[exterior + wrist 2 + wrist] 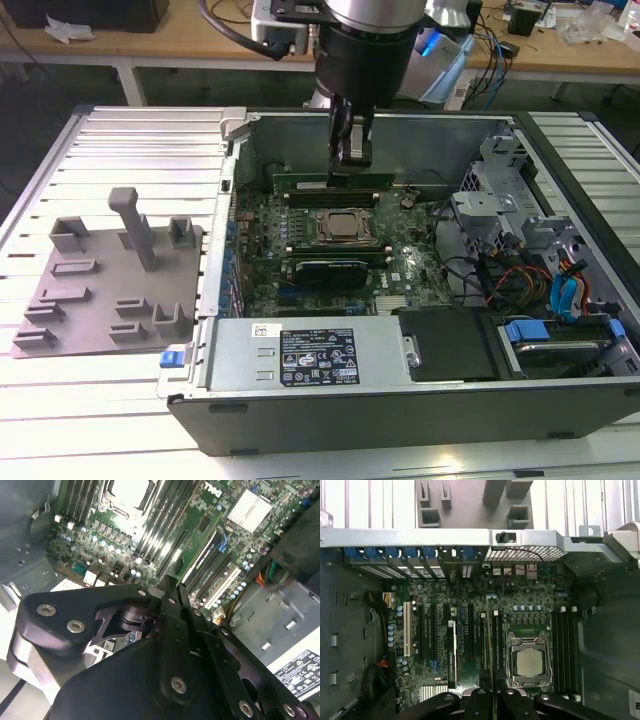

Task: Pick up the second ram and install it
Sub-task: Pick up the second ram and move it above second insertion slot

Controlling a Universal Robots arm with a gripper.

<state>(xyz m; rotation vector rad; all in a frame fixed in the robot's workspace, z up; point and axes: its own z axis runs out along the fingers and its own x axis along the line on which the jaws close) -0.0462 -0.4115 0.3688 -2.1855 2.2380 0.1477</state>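
A big slatted table (120,420) is holding an open computer case (400,435). A grey tray (100,290) with little blocks is lying just beside the case, on the exterior view's left. Inside the case a green board (405,270) is lying flat, and a silver box (240,355) is sitting next to it. The robot arm (365,50) is hanging down into the case from above. Its gripper (351,168) is sitting over the board, close to the square CPU socket (345,227). In the second wrist view the fingers (170,630) are squeezing together with hardly any gap. They are pinching the top edge of the second ram (305,183), a long thin green stick standing on its edge. In the exterior view the stick is showing just past the far side of the socket, and it is running the same way as the dark slots (330,196) there. Whether it is sitting in a slot is too hard to tell.
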